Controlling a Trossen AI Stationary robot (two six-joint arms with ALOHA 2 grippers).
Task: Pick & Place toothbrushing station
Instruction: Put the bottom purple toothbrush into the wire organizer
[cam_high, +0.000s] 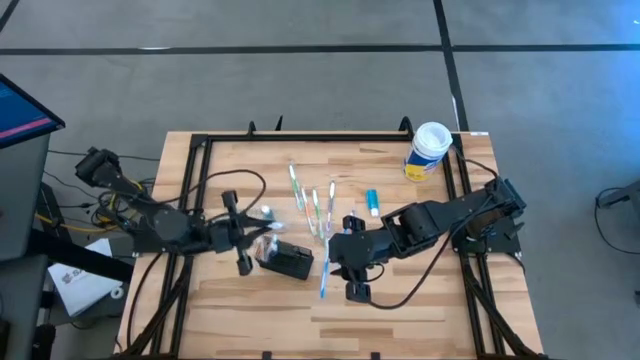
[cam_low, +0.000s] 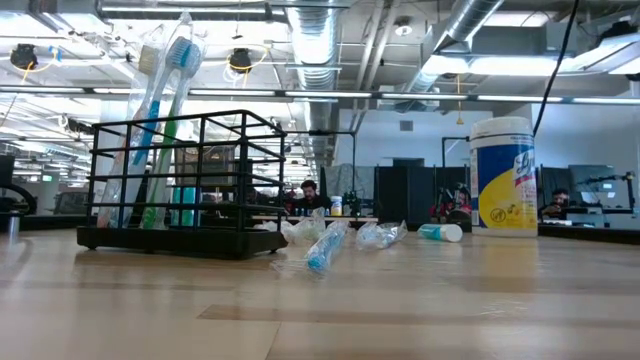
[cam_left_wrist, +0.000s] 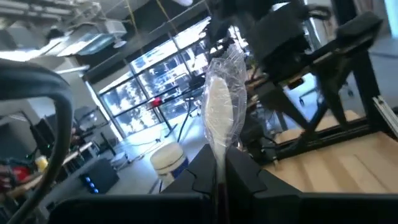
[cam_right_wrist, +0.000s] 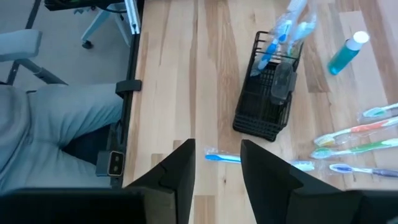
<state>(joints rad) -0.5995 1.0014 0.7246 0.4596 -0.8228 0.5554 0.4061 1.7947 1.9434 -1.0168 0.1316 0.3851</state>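
- Two arms over the wooden table (cam_high: 400, 300); we see the toothbrushing station (cam_high: 287, 261), a black wire rack, upright at table centre-left w/ wrapped brushes standing in it.
- Left gripper (cam_high: 252, 240) just beside the station, fingers (cam_left_wrist: 249, 177) pinched tight on a plastic-wrapped toothbrush (cam_left_wrist: 219, 109).
- Right gripper (cam_high: 352, 262) near table centre, fingers (cam_right_wrist: 180, 168) spread apart, nothing between them; blue toothbrush (cam_right_wrist: 224, 157) on the wood below.
- Several wrapped toothbrushes (cam_high: 315, 205) loose nr centre, small blue bottle (cam_high: 373, 203) beside them.
- Wipes canister (cam_high: 428, 150) at far right corner.
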